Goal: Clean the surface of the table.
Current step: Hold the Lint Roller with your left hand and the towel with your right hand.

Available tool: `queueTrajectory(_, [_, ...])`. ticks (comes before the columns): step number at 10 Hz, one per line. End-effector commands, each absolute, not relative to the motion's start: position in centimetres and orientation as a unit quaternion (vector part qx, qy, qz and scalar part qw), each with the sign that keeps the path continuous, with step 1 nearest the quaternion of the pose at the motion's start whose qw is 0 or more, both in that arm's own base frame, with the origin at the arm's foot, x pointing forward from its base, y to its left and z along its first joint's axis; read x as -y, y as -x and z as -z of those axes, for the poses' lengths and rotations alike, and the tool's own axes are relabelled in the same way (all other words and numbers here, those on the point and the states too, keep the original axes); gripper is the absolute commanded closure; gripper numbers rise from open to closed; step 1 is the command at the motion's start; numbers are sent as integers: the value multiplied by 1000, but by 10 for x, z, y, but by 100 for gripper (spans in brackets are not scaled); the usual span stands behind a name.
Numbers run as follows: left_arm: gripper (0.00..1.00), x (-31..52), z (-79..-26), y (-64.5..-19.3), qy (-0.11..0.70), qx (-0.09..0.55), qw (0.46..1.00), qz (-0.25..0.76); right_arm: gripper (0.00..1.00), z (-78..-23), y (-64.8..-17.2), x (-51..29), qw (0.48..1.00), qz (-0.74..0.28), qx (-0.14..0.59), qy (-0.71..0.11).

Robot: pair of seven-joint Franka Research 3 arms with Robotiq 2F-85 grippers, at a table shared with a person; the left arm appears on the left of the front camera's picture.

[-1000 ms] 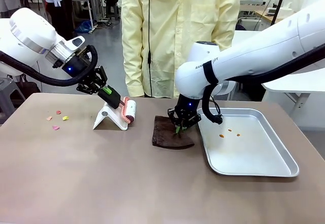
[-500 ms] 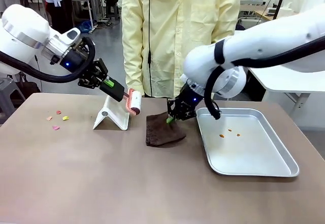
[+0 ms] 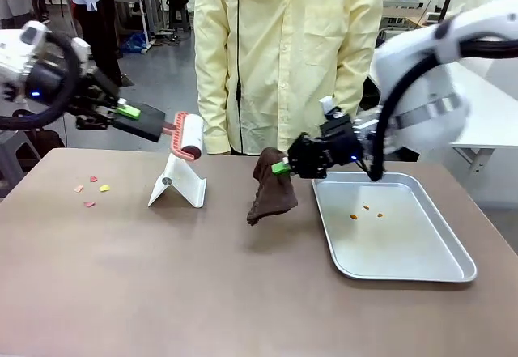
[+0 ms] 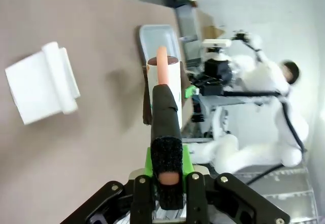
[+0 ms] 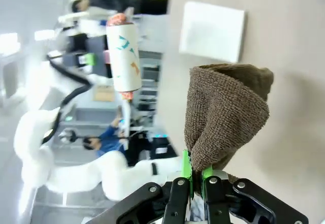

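Observation:
The taupe-brown table [image 3: 162, 284] carries a few small coloured scraps [image 3: 91, 189] near its far left. My left gripper [image 3: 128, 114] is shut on the black handle of a lint roller [image 3: 188, 134], held in the air above a white stand [image 3: 178, 184]. In the left wrist view the lint roller [image 4: 163, 74] points away from my left gripper [image 4: 167, 183]. My right gripper [image 3: 282, 167] is shut on a brown cloth [image 3: 271, 189], lifted so it hangs with its lower end near the tabletop. The right wrist view shows the brown cloth [image 5: 226, 115] bunched above my right gripper [image 5: 195, 176].
A steel tray [image 3: 396, 252] with a few orange crumbs [image 3: 366, 210] lies at the right of the table. A person in a pale yellow coat [image 3: 283, 49] stands at the far edge. The white stand [image 4: 43, 84] also appears in the left wrist view.
My left gripper lifted the lint roller off its stand, up and to the left. My right gripper raised the brown cloth off the table and turned sideways.

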State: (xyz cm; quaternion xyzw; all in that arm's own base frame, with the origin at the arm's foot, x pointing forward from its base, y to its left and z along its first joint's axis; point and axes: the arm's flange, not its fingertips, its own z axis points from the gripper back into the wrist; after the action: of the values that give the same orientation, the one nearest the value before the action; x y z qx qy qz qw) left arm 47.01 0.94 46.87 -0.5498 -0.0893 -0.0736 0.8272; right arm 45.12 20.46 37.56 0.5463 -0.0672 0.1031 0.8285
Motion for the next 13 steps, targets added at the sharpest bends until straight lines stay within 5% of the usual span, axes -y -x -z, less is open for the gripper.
queueTrajectory(1, [93,-38,-461,-408,606,128,779,96,100,-368,-389,-149,796,-125,88,-585])
queueTrajectory(4, [93,-86,-433,-337,631,182,752,53,100,-363,-320,-68,744,-99,172,-638])
queueTrajectory(9, [93,-165,-386,-245,640,151,753,2,100,-350,-256,29,725,-21,192,-661])
queueTrajectory(13, [93,-186,-370,-234,650,141,747,-17,100,-332,-201,55,733,1,186,-654])
